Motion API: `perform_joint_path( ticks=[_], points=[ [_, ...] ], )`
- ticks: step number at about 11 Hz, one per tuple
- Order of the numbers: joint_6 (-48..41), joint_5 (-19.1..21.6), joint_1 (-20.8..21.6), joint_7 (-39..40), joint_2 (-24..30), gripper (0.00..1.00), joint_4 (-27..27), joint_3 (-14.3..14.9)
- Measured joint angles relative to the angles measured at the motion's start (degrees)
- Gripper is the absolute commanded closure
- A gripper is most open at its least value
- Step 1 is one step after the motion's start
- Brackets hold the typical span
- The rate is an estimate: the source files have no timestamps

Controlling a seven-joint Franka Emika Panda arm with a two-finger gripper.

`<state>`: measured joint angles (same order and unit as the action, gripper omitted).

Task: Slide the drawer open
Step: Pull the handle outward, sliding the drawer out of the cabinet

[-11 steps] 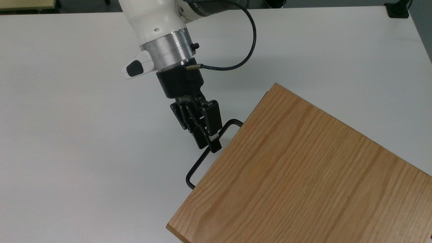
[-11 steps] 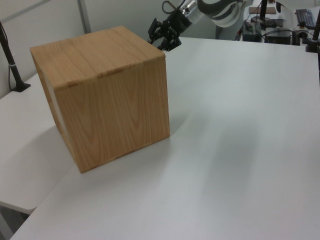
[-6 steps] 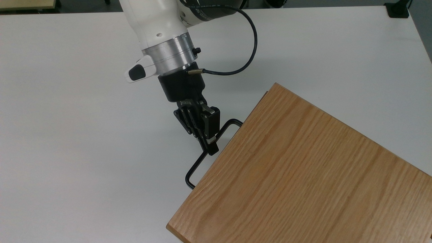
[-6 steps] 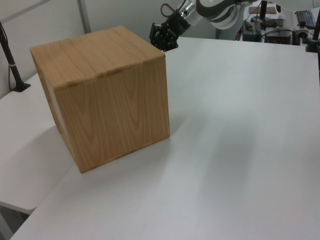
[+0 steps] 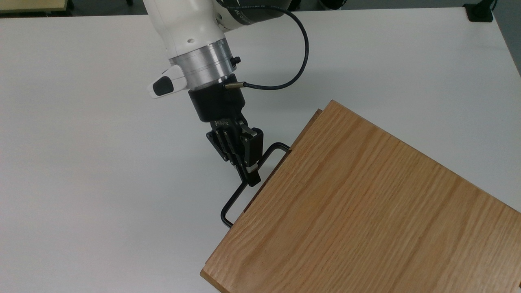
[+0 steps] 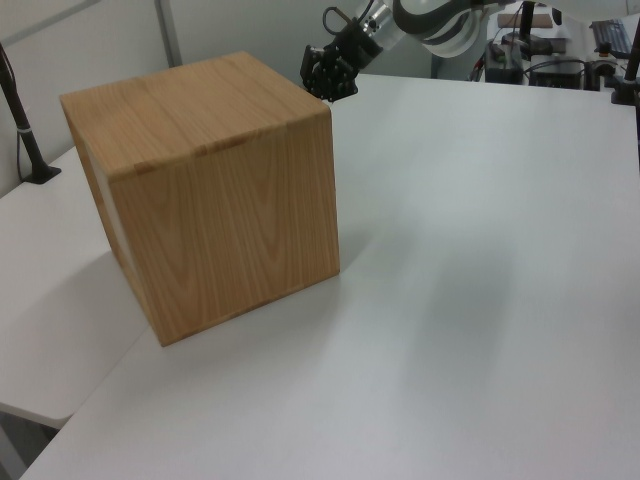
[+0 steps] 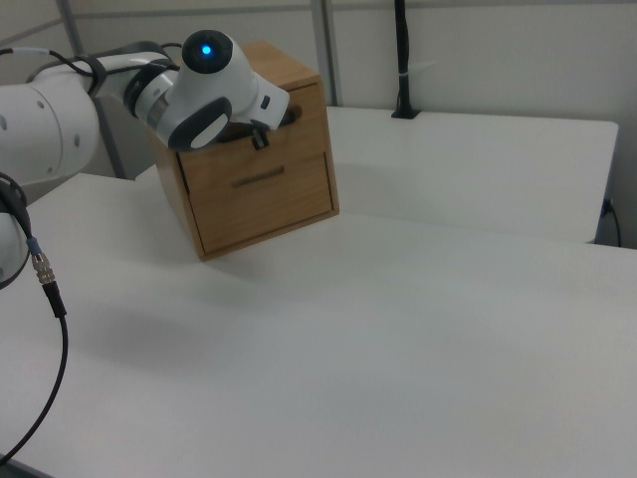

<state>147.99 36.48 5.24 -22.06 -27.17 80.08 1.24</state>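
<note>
In the top view my gripper (image 5: 253,176) is shut on the long bar of the thin black U-shaped handle (image 5: 233,200). The handle belongs to the drawer (image 5: 306,130), whose oak front board shows as a narrow strip poking out from under the large oak cabinet top (image 5: 366,203). In the left view the gripper (image 6: 328,80) sits at the far upper corner of the cabinet (image 6: 220,200), and the drawer is hidden behind it. In the right view the white arm (image 7: 199,90) covers the cabinet's upper front.
The cabinet (image 7: 289,80) stands on a white table (image 5: 81,162). A second, lower drawer front (image 7: 261,194) shows in the right view. A black cable (image 5: 303,49) loops from the wrist. A black post (image 7: 401,60) stands at the edge of the table.
The gripper's fingers closed onto the handle bar. Then gripper and handle shifted slightly toward the top view's upper left, and a strip of the drawer front came out from under the cabinet top.
</note>
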Motion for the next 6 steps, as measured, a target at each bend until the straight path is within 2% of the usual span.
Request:
perform_joint_path(
  ticks=[6],
  points=[
    [-10.03,-0.22,-4.30,6.06,2.45,1.00,0.31,0.02]
  ],
)
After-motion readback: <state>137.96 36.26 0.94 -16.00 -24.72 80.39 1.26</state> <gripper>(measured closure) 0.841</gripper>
